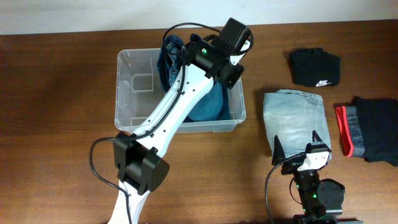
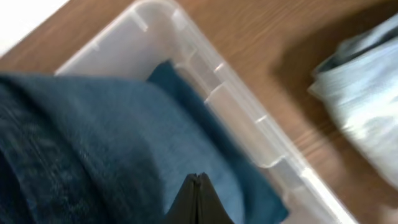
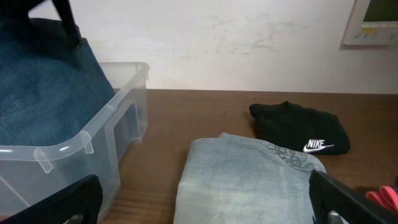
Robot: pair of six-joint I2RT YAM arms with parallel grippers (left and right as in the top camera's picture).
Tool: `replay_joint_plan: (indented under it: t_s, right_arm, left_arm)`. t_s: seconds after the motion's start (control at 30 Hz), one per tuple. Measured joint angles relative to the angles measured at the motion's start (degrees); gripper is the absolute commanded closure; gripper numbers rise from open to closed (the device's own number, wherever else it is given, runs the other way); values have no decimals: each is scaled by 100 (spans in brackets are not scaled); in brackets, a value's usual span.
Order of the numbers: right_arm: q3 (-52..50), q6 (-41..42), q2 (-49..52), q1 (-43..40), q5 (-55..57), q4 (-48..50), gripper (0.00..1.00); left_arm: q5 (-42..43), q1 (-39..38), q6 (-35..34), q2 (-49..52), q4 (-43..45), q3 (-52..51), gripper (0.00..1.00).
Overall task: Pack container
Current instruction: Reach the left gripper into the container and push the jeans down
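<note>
Two grippers show: the left gripper point(image 2: 198, 194), shut over the blue jeans point(image 1: 208, 107) in the container point(image 1: 127, 93) near the desk's back edge, should, I think, push them down flat, the right gripper point(image 1: 297, 143) hangs wide open and empty, and the right wrist view shows the jeans bulging above the rim.

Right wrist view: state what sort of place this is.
Probably an indoor lab or office room: a wooden table against a plain white wall, a mounted control panel on it, and folded jeans beside a clear container staged for packing.
</note>
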Motion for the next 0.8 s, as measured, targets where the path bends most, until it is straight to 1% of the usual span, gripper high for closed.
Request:
replay_joint_plan:
  t_s: [0.2, 0.4, 0.63, 0.8]
  right_arm:
    - [0, -2, 0, 0, 0, 0, 1]
    - [0, -2, 0, 0, 0, 0, 2]
    - [0, 2, 0, 0, 0, 0, 1]
    - [0, 2, 0, 0, 0, 0, 1]
  left_arm:
    - [-227, 111, 0, 240, -284, 0, 99]
    - [-264, 417, 0, 258, -688, 0, 100]
    - [-278, 1119, -155, 258, -1423, 0, 99]
    - [-317, 1718, -199, 258, -1672, 0, 100]
